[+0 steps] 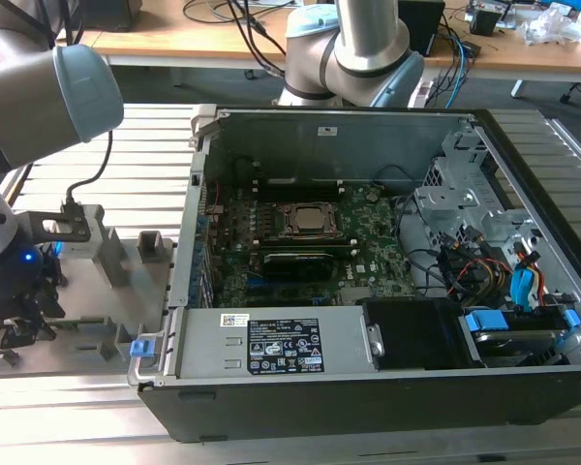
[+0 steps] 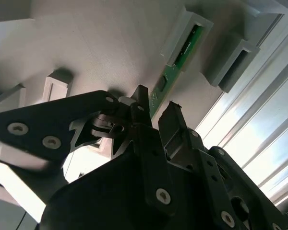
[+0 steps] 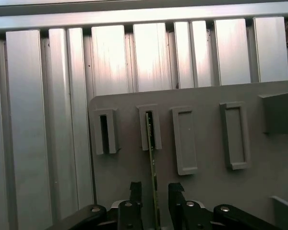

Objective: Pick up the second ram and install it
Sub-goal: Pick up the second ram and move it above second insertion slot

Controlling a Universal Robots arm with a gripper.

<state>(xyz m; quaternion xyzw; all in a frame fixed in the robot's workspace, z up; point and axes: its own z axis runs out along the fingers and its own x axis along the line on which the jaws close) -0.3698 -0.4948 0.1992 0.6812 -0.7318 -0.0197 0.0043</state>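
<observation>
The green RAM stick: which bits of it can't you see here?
- First wrist view: the RAM stick is edge-on, so its flat faces are hidden.
- Both wrist views: one end sits inside the gray holder's slot.
- Second wrist view: the gripper covers the other end.

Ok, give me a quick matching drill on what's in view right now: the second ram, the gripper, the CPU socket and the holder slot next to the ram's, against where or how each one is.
Things
1. second ram
2. gripper
3. CPU socket
4. neighbouring holder slot

Places and states
A. on the motherboard inside the open case
B. dark and empty
C. standing on edge in a grey holder on the fixture plate
D. open, straddling the stick without touching it

Pairs: 1-C, 2-D, 3-A, 4-B
</observation>
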